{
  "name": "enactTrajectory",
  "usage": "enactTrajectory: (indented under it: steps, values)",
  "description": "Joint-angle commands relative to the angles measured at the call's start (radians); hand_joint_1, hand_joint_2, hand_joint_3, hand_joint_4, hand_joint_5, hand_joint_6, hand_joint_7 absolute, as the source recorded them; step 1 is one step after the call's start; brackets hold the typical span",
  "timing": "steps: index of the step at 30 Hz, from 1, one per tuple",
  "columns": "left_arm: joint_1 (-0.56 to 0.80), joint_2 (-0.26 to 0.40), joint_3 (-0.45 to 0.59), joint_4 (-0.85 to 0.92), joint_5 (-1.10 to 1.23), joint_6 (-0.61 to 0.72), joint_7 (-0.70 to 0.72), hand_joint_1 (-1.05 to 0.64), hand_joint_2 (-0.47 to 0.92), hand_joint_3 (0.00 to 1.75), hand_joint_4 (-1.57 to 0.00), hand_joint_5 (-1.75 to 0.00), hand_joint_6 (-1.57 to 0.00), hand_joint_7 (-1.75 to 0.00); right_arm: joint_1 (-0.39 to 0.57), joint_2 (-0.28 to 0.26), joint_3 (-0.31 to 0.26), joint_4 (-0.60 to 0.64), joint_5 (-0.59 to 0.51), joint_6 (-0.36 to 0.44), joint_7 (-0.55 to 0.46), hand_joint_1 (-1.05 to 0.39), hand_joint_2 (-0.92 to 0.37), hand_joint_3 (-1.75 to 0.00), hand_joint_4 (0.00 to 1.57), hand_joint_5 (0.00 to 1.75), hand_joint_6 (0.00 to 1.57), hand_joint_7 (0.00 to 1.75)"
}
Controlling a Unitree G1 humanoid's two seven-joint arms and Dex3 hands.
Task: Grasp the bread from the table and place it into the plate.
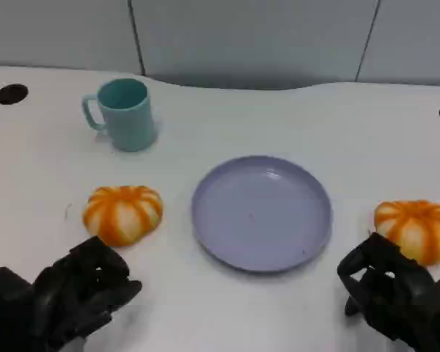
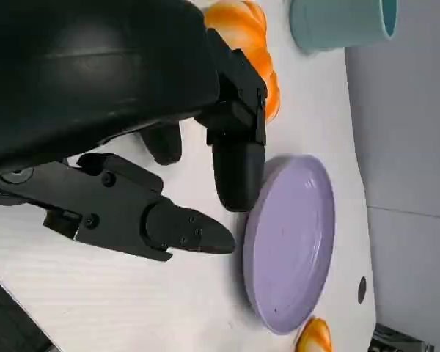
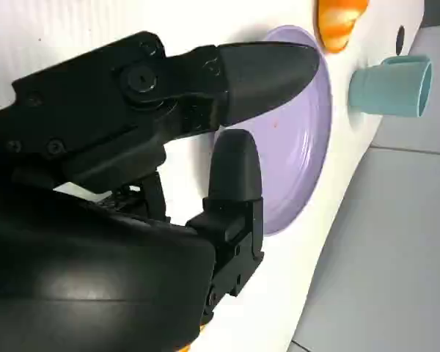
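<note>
Two orange, white-striped pumpkin-shaped breads lie on the white table, one left of the lilac plate and one to its right. The plate holds nothing. My left hand hovers just short of the left bread, fingers apart and holding nothing. My right hand sits just short of the right bread, also with nothing in it. In the right wrist view its fingers are spread over the plate, with the far bread beyond.
A teal mug stands at the back left, behind the left bread. Dark holes mark the table's far corners. A grey wall panel runs behind the table's rear edge.
</note>
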Motion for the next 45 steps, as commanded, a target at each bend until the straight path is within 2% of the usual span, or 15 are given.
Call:
enactTrajectory:
  steps: [1,16,22,26,29,30,31,33,34,37,45]
  values:
    - [-0.009,0.02,0.004,0.019,-0.001,-0.024,-0.011,-0.27,0.92,0.12,-0.66,-1.75,-0.43,-1.75,0.001,-0.011,-0.007,-0.001,0.006,-0.017,0.002,-0.3,-0.92,-0.34,0.64,1.75,0.39,1.75]
    - [-0.015,0.023,0.013,0.024,-0.019,-0.008,-0.02,-0.26,0.92,0.12,-0.66,-1.75,-0.44,-1.75,0.0,0.0,-0.002,0.0,0.003,-0.011,-0.004,-0.29,-0.92,-0.34,0.63,1.75,0.39,1.75]
    - [-0.043,0.092,-0.053,-0.141,0.321,-0.233,0.182,-0.31,0.92,0.11,-0.64,-1.75,-0.39,-1.75,-0.009,0.01,0.004,0.01,-0.007,-0.01,-0.014,-0.31,-0.92,-0.34,0.63,1.75,0.4,1.75]
    - [-0.089,0.189,-0.111,-0.234,0.721,-0.291,0.419,-0.28,0.92,0.08,-0.59,-1.75,-0.39,-1.74,-0.016,0.017,0.009,0.02,-0.014,-0.016,-0.026,-0.3,-0.92,-0.34,0.63,1.75,0.4,1.75]
    - [-0.106,0.212,-0.134,-0.239,0.813,-0.299,0.494,-0.29,0.92,0.06,-0.57,-1.75,-0.38,-1.74,-0.017,0.018,0.013,0.02,-0.018,-0.013,-0.033,-0.31,-0.92,-0.33,0.62,1.75,0.4,1.75]
    - [-0.131,0.239,-0.151,-0.243,0.87,-0.292,0.507,-0.31,0.91,0.05,-0.54,-1.73,-0.37,-1.68,-0.018,0.018,0.014,0.018,-0.017,-0.009,-0.032,-0.31,-0.92,-0.33,0.62,1.75,0.4,1.75]
    - [-0.159,0.269,-0.169,-0.254,0.925,-0.269,0.492,-0.34,0.91,0.03,-0.48,-1.71,-0.38,-1.51,-0.018,0.017,0.015,0.017,-0.018,-0.007,-0.032,-0.31,-0.92,-0.33,0.62,1.75,0.4,1.75]
    - [-0.19,0.305,-0.192,-0.268,0.985,-0.236,0.474,-0.42,0.9,0.01,-0.38,-1.48,-0.44,-1.03,-0.018,0.017,0.017,0.015,-0.02,-0.005,-0.031,-0.31,-0.92,-0.33,0.62,1.75,0.4,1.75]
    - [-0.194,0.31,-0.198,-0.27,0.99,-0.227,0.473,-0.43,0.9,0.0,-0.37,-1.44,-0.45,-0.95,-0.018,0.017,0.017,0.015,-0.021,-0.005,-0.032,-0.31,-0.92,-0.33,0.62,1.75,0.4,1.75]
    - [-0.195,0.319,-0.212,-0.274,0.989,-0.212,0.481,-0.45,0.9,0.0,-0.36,-1.41,-0.47,-0.87,-0.018,0.017,0.018,0.015,-0.02,-0.005,-0.032,-0.31,-0.92,-0.33,0.61,1.75,0.4,1.75]
    - [-0.196,0.333,-0.23,-0.278,0.98,-0.195,0.489,-0.45,0.9,0.0,-0.35,-1.41,-0.48,-0.85,-0.018,0.016,0.019,0.015,-0.02,-0.005,-0.033,-0.31,-0.92,-0.33,0.61,1.75,0.4,1.75]
